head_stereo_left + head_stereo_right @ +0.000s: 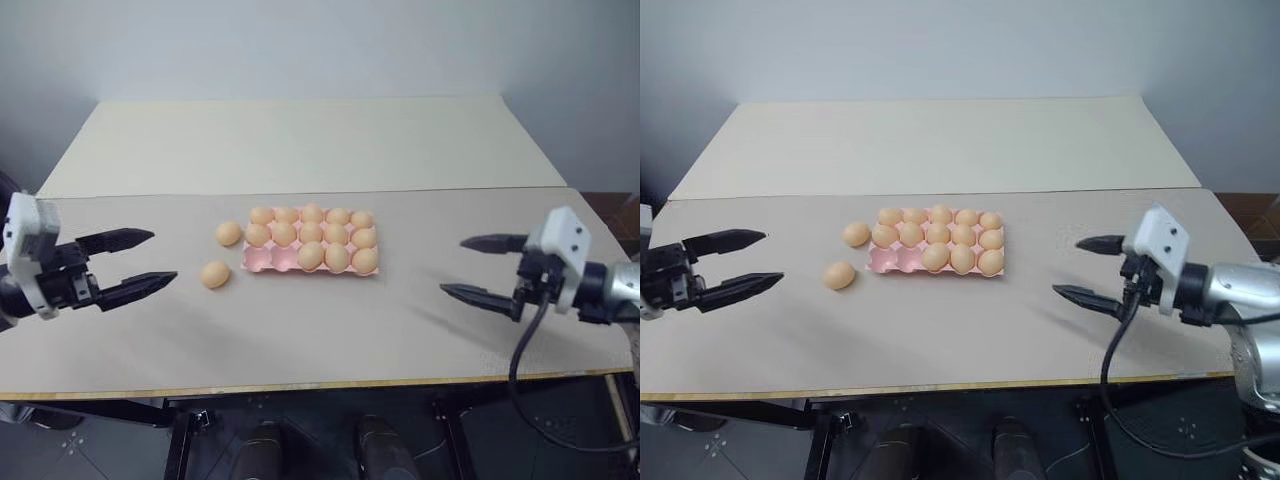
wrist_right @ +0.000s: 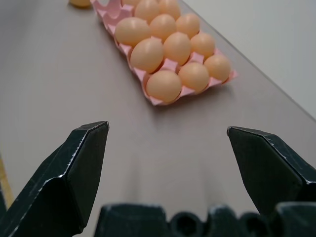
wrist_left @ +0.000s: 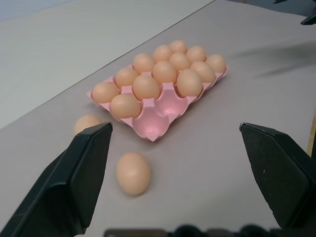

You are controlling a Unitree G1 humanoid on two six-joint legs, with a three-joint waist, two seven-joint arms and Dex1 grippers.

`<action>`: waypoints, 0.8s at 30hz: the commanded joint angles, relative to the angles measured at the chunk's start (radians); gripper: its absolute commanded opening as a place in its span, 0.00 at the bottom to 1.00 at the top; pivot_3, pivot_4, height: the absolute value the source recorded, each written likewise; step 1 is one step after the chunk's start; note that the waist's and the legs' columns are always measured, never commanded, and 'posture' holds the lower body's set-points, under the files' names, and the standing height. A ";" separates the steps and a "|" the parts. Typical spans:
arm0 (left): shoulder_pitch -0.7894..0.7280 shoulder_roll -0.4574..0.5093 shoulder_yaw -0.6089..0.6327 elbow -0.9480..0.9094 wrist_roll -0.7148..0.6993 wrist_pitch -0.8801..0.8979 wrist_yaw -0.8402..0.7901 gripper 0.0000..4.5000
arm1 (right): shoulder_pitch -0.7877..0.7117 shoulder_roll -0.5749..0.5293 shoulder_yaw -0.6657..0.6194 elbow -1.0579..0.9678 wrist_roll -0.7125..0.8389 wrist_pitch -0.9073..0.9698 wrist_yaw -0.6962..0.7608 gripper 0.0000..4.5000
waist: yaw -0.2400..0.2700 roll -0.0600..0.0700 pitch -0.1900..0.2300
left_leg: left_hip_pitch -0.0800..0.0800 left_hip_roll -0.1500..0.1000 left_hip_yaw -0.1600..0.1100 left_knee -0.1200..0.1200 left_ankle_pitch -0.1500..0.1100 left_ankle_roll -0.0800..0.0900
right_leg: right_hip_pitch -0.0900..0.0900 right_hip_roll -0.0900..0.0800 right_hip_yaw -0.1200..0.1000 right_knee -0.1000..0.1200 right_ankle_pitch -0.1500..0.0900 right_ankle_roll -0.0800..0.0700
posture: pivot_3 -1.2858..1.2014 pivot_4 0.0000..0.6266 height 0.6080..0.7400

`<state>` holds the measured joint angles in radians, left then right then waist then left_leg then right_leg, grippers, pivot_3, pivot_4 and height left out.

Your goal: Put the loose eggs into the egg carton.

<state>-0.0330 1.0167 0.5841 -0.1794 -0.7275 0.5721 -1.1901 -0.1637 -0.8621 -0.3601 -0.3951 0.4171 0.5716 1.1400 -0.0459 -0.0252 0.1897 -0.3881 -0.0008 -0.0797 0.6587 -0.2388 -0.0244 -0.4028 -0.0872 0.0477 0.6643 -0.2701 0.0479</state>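
The pale pink egg carton (image 1: 262, 260) lies in the middle of the table, with several tan eggs in its cups. Its two front-left cups (image 3: 165, 108) are bare. Two loose eggs rest on the table just left of it: one (image 1: 228, 233) beside the carton's left end, the other (image 1: 215, 274) nearer the front, also in the left wrist view (image 3: 133, 173). My left gripper (image 1: 160, 258) hovers open and empty left of the loose eggs, pointing at them. Well right of the carton, my right gripper (image 1: 454, 266) is open and empty, pointing back towards it.
The grey tabletop (image 1: 330, 330) ends in a front edge (image 1: 300, 388) close to me. A lighter beige table section (image 1: 300, 140) adjoins it at the back, against a plain wall. A black cable (image 1: 520, 350) hangs from my right wrist.
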 commanded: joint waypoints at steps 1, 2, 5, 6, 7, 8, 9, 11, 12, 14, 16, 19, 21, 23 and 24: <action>0.009 -0.002 0.037 -0.019 0.002 -0.012 0.017 1.00 | -0.005 -0.012 -0.027 -0.051 0.034 -0.027 -0.035 0.99 | 0.001 0.000 0.000 | 0.000 0.000 0.000 0.000 0.000 0.000 | 0.000 0.000 0.000 0.000 0.000 0.000 | 0.52 0.24 1.00; 0.010 -0.010 0.031 -0.016 0.013 -0.023 0.027 1.00 | -0.014 -0.006 -0.022 -0.053 0.038 -0.024 -0.049 0.99 | 0.001 0.000 0.000 | 0.000 0.000 0.000 0.000 0.000 0.000 | 0.000 0.000 0.000 0.000 0.000 0.000 | 0.52 0.24 1.00; -0.021 -0.035 -0.055 0.010 0.074 -0.021 0.108 1.00 | -0.034 -0.001 0.003 -0.052 0.047 -0.026 -0.073 0.99 | 0.003 0.000 0.000 | -0.001 0.000 0.000 0.000 0.000 0.000 | 0.000 0.000 0.000 0.000 0.000 0.000 | 0.52 0.24 1.00; -0.035 -0.044 -0.093 0.020 0.104 -0.030 0.133 1.00 | -0.037 -0.001 0.010 -0.051 0.050 -0.028 -0.077 0.99 | 0.004 0.000 0.000 | -0.001 0.000 0.000 0.000 0.000 0.000 | 0.000 0.000 0.000 -0.001 0.000 0.000 | 0.52 0.24 1.00; -0.044 -0.052 -0.116 0.028 0.125 -0.040 0.146 1.00 | -0.038 -0.002 0.015 -0.051 0.053 -0.029 -0.081 0.99 | 0.006 0.000 0.000 | -0.001 -0.001 0.000 0.000 0.000 0.000 | 0.000 -0.001 0.000 -0.001 0.000 0.000 | 0.52 0.24 1.00; -0.067 -0.074 -0.158 0.044 0.142 -0.046 0.160 1.00 | -0.037 0.000 0.027 -0.052 0.048 -0.038 -0.086 0.99 | 0.008 0.000 0.000 | -0.001 -0.001 0.000 0.000 0.000 0.000 | 0.000 -0.001 0.000 -0.001 0.000 0.000 | 0.52 0.24 1.00; -0.084 -0.088 -0.184 0.056 0.150 -0.050 0.166 1.00 | -0.037 0.001 0.036 -0.052 0.046 -0.045 -0.091 0.99 | 0.009 0.000 0.000 | -0.001 -0.001 0.000 0.000 0.000 0.000 | 0.000 -0.001 -0.001 -0.001 0.000 0.000 | 0.52 0.24 1.00; -0.139 -0.137 -0.254 0.100 0.175 -0.071 0.176 1.00 | -0.043 0.006 0.058 -0.051 0.041 -0.058 -0.103 0.99 | 0.011 0.000 0.000 | -0.002 -0.001 0.000 0.000 0.000 0.000 | -0.001 -0.001 -0.001 -0.001 0.000 0.000 | 0.52 0.24 1.00; -0.169 -0.157 -0.283 0.123 0.186 -0.067 0.187 1.00 | -0.048 0.009 0.065 -0.050 0.040 -0.063 -0.110 0.99 | 0.012 0.000 0.000 | -0.002 -0.002 0.000 0.001 0.000 0.000 | 0.000 -0.001 -0.001 -0.001 0.000 0.000 | 0.52 0.24 1.00; -0.220 -0.187 -0.321 0.161 0.195 -0.050 0.196 1.00 | -0.053 0.016 0.073 -0.054 0.049 -0.070 -0.125 0.99 | 0.013 -0.001 0.000 | -0.002 -0.001 -0.001 0.001 0.000 0.000 | 0.000 -0.001 -0.001 -0.001 0.000 0.000 | 0.52 0.24 1.00; -0.254 -0.209 -0.358 0.191 0.228 -0.072 0.208 1.00 | -0.053 0.023 0.073 -0.058 0.064 -0.070 -0.133 0.99 | 0.013 -0.001 0.000 | -0.003 -0.002 -0.001 0.001 0.000 0.000 | -0.001 -0.001 -0.001 -0.001 0.000 0.000 | 0.52 0.24 1.00; -0.297 -0.236 -0.422 0.232 0.283 -0.087 0.230 1.00 | -0.049 0.036 0.088 -0.073 0.060 -0.072 -0.155 0.99 | 0.008 -0.001 0.000 | -0.003 -0.001 -0.001 0.001 0.000 0.000 | -0.001 -0.001 -0.001 -0.001 0.000 0.000 | 0.52 0.24 1.00; -0.309 -0.241 -0.451 0.256 0.310 -0.109 0.219 1.00 | -0.042 0.040 0.090 -0.085 0.062 -0.074 -0.163 0.99 | 0.006 -0.001 0.000 | -0.003 -0.001 -0.001 0.001 0.000 0.000 | -0.001 -0.001 -0.001 0.000 0.000 0.000 | 0.52 0.24 1.00; -0.323 -0.250 -0.479 0.288 0.342 -0.136 0.221 1.00 | -0.035 0.050 0.085 -0.097 0.068 -0.072 -0.177 0.99 | 0.006 -0.001 0.000 | -0.002 -0.001 -0.001 0.001 0.000 0.000 | -0.001 -0.001 -0.001 0.000 0.000 0.000 | 0.52 0.24 1.00; -0.333 -0.256 -0.489 0.305 0.352 -0.138 0.224 1.00 | -0.030 0.053 0.082 -0.103 0.071 -0.071 -0.182 0.99 | 0.007 -0.001 0.000 | -0.002 -0.001 -0.001 0.001 0.000 0.000 | -0.001 -0.001 -0.001 0.000 0.000 0.000 | 0.52 0.24 1.00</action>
<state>-0.3439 0.7590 0.0980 0.1162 -0.3938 0.4607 -0.9664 -0.1937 -0.8109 -0.2520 -0.4586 0.4564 0.5251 0.9723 -0.0387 -0.0261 0.1892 -0.3906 -0.0023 -0.0807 0.6597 -0.2388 -0.0244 -0.4036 -0.0882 0.0465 0.6640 -0.2700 0.0483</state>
